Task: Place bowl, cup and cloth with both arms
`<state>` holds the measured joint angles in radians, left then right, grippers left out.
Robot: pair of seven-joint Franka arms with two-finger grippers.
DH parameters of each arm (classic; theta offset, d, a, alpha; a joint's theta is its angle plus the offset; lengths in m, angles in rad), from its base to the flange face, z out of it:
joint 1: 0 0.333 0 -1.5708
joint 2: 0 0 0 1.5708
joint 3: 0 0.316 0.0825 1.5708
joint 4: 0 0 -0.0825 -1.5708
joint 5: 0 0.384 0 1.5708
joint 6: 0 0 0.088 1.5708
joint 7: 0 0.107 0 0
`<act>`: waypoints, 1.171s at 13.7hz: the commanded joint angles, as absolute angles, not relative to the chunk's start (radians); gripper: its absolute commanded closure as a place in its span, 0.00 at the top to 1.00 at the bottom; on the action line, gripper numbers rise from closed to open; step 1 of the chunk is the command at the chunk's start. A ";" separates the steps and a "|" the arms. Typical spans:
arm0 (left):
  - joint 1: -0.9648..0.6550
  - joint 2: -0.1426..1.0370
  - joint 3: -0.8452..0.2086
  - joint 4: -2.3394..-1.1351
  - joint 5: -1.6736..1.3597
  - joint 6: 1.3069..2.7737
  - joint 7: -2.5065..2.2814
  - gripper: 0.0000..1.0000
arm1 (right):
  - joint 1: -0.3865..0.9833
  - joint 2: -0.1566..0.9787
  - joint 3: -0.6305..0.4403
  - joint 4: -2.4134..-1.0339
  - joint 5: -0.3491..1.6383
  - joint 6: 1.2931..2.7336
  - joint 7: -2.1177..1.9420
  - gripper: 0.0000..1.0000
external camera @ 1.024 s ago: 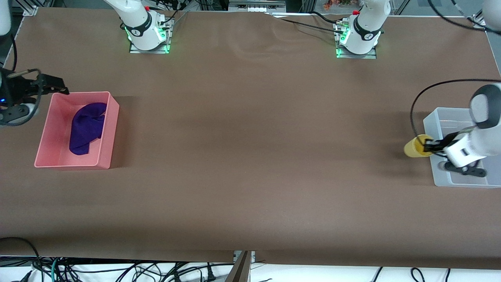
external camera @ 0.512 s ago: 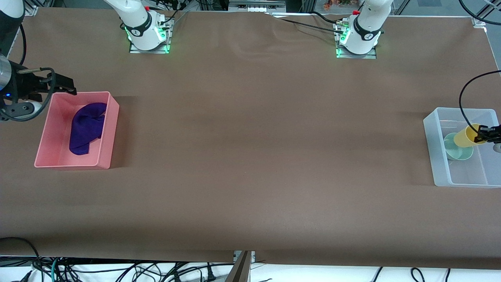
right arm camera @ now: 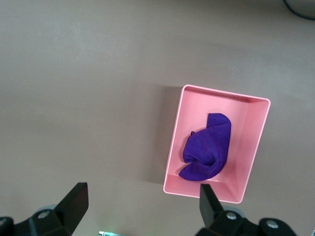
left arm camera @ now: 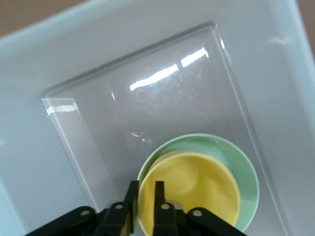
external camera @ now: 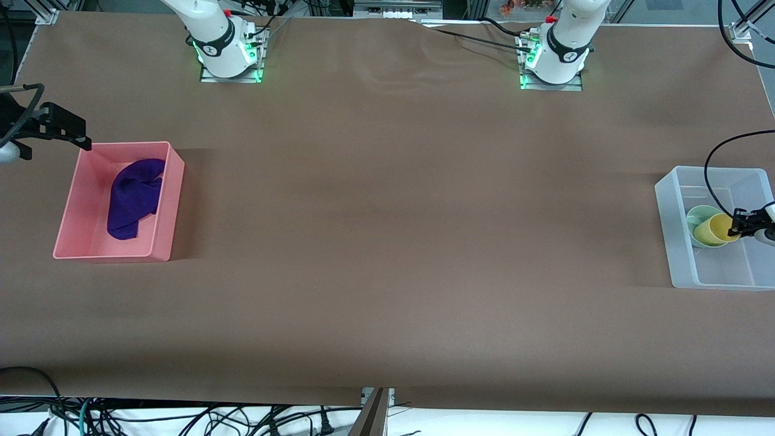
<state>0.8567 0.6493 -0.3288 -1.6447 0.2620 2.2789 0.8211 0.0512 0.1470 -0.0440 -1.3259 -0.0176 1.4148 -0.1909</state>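
The yellow cup (external camera: 717, 229) sits inside the mint-green bowl (external camera: 696, 219), which rests in a clear plastic bin (external camera: 664, 200) at the left arm's end of the table. My left gripper (external camera: 737, 229) is just opening at the cup's rim, one finger inside and one outside. The left wrist view shows the gripper (left arm camera: 143, 186), cup (left arm camera: 202, 189) and bowl (left arm camera: 246, 169). The purple cloth (external camera: 134, 197) lies crumpled in a pink bin (external camera: 177, 194). My right gripper (external camera: 57, 145) hangs open and empty over the table beside that bin. The right wrist view shows the gripper (right arm camera: 142, 196) and the cloth (right arm camera: 209, 147).
The pink bin (right arm camera: 173, 142) stands at the right arm's end of the brown table. The clear bin's floor (left arm camera: 147, 98) is bare beside the bowl. The two arm bases stand along the table edge farthest from the front camera. A black cable loops above the clear bin.
My left gripper carried the cup from beside the clear bin over it and lowered it into the bowl. My right gripper shifted slightly near the pink bin's corner.
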 commanded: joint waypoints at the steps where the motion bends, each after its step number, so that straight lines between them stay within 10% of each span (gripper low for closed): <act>1: 0.851 0.583 -0.369 -1.628 0.265 2.177 0.812 1.00 | 0.041 0.136 -0.038 -1.355 -0.029 1.416 -0.189 1.00; 8: 0.792 0.411 -0.684 -1.470 0.282 1.587 0.389 1.00 | 0.041 0.147 -0.038 -1.350 -0.026 1.423 -0.186 1.00; 16: 0.419 0.313 -0.506 -1.377 0.139 1.407 0.169 1.00 | 0.040 0.155 -0.040 -1.345 -0.025 1.419 -0.181 1.00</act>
